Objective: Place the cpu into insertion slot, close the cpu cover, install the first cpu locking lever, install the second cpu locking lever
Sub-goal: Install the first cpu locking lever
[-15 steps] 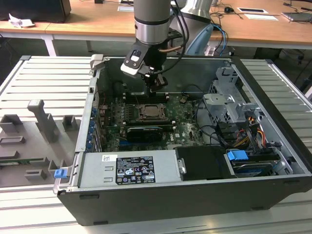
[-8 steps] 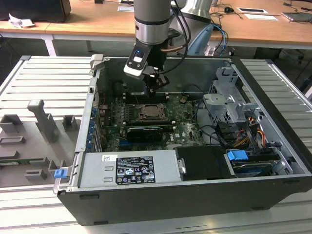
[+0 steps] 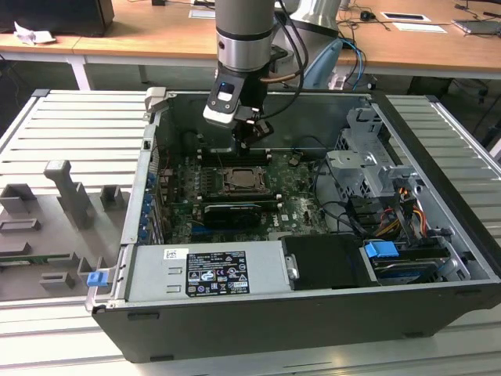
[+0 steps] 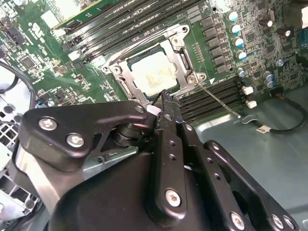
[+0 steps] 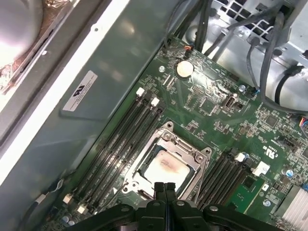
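Gripper (image 5: 164, 186): the 2 black fingers are pressed together along a thin seam, clenched on nothing.
Gripper position: in both wrist views the tips stand over the near edge of the socket; whether they touch it cannot be told.
Arm (image 3: 244, 39): reaches down into the open case from 12 o'clock in the exterior view.
Cpu (image 5: 167, 168): pale square chip, seated flat in the socket, with a faint brownish smear on its metal top.
Insertion slot (image 3: 226, 188): square socket on the board, at 6 o'clock of the gripper in the exterior view, near it.
Cpu cover (image 5: 179, 146): silvery frame lying flat over the slot, with the cpu showing through its square cut-out.
Lever (image 4: 219, 98): 1 thin metal rod runs out from a corner of the cover and across the neighbouring memory slots; whether it is hooked cannot be told.
Memory slots (image 5: 120, 144): long dark rows flanking the socket on 2 sides.
Motherboard (image 5: 211, 101): green, carrying a coin cell (image 5: 184, 69).
Long black card (image 3: 235, 213): at 6 o'clock of the socket in the exterior view.
Power supply (image 3: 207, 270): grey box at 6 o'clock of the card.
Drive cage (image 3: 364, 160): at 3 o'clock of the socket.
Computer case (image 3: 313, 313): lies open on its side.
Grey tray (image 3: 47, 227): at 9 o'clock of the case.
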Controlling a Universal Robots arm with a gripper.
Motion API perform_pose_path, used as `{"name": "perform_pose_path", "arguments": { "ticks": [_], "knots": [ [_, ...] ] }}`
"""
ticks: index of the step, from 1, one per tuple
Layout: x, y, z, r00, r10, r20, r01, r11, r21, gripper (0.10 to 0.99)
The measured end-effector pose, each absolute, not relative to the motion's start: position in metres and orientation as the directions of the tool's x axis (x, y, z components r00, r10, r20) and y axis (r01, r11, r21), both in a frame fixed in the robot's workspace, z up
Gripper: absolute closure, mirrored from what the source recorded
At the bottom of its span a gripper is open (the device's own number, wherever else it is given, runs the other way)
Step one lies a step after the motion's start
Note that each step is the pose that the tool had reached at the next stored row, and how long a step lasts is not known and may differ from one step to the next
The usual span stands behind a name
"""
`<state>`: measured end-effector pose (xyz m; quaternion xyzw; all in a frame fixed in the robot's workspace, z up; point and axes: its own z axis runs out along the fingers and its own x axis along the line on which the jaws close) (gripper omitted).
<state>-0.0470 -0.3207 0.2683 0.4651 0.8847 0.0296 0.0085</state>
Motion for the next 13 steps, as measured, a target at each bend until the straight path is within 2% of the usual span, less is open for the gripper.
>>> {"name": "perform_pose_path", "arguments": {
  "ticks": [13],
  "knots": [
    [-0.0471,-0.3207,0.2683,-0.704,0.71,0.012,0.71,0.702,0.06,0.98]
  ]
}}
